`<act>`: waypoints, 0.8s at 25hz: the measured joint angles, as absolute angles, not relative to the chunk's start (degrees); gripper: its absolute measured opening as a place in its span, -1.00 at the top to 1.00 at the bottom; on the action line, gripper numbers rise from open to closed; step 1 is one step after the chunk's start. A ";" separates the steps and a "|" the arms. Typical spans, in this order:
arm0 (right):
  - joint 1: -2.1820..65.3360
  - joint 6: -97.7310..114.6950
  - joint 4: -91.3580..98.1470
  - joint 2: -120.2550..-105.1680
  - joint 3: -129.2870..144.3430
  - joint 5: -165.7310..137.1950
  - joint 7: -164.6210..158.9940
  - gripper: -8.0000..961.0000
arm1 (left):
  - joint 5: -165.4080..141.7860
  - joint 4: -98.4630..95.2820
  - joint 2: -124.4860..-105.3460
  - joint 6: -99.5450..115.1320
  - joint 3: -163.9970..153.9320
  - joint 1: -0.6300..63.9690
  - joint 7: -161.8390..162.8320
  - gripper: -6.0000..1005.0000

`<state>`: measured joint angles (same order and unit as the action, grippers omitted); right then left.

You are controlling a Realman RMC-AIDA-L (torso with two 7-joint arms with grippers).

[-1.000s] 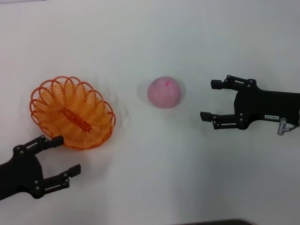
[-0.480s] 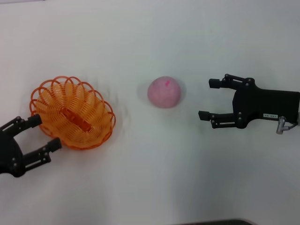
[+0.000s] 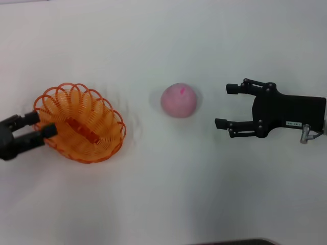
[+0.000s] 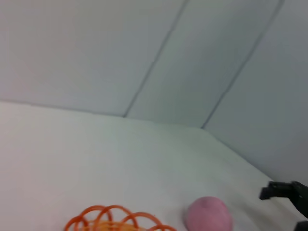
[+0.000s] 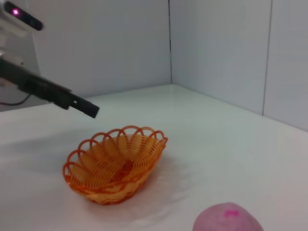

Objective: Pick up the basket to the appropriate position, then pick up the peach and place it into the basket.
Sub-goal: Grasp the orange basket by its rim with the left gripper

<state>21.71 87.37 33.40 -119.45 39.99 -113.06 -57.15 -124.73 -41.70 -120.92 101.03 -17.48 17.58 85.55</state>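
Note:
The orange wire basket (image 3: 79,122) sits on the white table at the left. It also shows in the right wrist view (image 5: 115,163), and its rim shows in the left wrist view (image 4: 115,217). My left gripper (image 3: 41,125) is open at the basket's left end, its fingers over the rim; the right wrist view shows one finger (image 5: 79,104) hovering above the basket. The pink peach (image 3: 179,100) lies alone near the middle, also seen in the wrist views (image 4: 208,215) (image 5: 228,219). My right gripper (image 3: 227,105) is open and empty, to the right of the peach, apart from it.
The white table (image 3: 163,194) reaches grey walls (image 5: 216,48) at the back. Nothing else stands on it. The right gripper's fingers (image 4: 281,190) show far off in the left wrist view.
My left gripper has moved from the table's near left corner up to the basket's left end. My right gripper has edged slightly toward the peach. Basket and peach have not moved.

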 joint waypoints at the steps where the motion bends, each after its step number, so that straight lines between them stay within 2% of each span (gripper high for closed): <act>1: 21.77 87.39 33.40 -119.45 39.99 -113.06 -57.23 -0.95 | -124.74 -41.82 -120.63 100.64 -17.73 17.90 87.18 -0.67; 8: 22.03 87.39 33.40 -119.44 39.99 -113.02 -57.70 -0.95 | -128.67 -42.62 -118.02 97.72 -19.45 21.87 99.27 -0.67; 16: 22.10 87.31 33.36 -119.45 39.99 -113.02 -57.74 -0.95 | -133.54 -51.10 -119.41 95.00 -21.88 25.24 105.12 -0.67; 20: 22.09 87.32 33.40 -119.44 40.08 -113.04 -57.77 -0.94 | -133.76 -55.44 -119.48 93.35 -26.32 25.83 108.91 -0.67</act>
<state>22.09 87.32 33.40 -119.44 40.08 -113.04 -57.77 -133.76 -55.44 -119.48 93.35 -26.32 25.83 108.91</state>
